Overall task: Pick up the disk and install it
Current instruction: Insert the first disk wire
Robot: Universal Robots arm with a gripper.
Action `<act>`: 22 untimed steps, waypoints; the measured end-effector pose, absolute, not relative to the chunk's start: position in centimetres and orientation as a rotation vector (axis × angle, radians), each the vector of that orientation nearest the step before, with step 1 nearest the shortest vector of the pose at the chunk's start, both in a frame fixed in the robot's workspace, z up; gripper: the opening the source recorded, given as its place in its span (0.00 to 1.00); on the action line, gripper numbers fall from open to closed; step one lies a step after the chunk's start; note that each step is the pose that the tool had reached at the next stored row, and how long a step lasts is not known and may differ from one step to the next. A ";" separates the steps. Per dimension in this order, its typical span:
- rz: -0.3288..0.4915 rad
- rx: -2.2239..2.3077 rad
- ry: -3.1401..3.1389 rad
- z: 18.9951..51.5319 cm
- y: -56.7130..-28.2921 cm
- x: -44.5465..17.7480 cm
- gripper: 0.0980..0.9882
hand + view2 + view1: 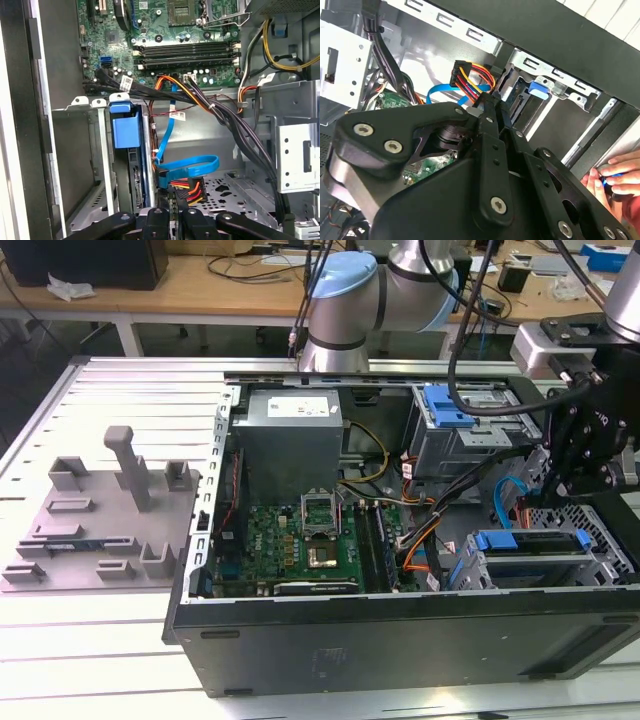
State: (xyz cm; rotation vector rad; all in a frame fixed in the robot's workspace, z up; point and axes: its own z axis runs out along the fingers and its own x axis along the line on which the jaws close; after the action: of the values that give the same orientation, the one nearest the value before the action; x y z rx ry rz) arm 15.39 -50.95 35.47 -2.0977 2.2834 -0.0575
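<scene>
The arm (pixel 345 300) bends over from the table's (pixel 90 650) far edge. Its gripper (pixel 565 475) points down toward the exterior view's right.

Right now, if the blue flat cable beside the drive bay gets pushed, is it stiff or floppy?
Probably floppy yet springy: the blue flat cable hangs in a loose loop, so it would likely bend aside. It looks thin, so probably light. Its end sits by the plug with coloured wires, so a hard push may tug there.
</scene>
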 end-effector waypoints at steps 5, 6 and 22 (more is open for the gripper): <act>-0.030 -2.093 2.280 35.5 -51.9 15.7 0.08; -0.026 -2.092 2.279 35.5 -52.1 15.7 0.08; -0.078 -2.088 2.359 35.8 -52.4 15.8 0.08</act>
State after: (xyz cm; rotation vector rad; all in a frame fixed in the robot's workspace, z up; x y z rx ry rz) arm 15.81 -52.40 35.81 -2.0878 2.3594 -0.0785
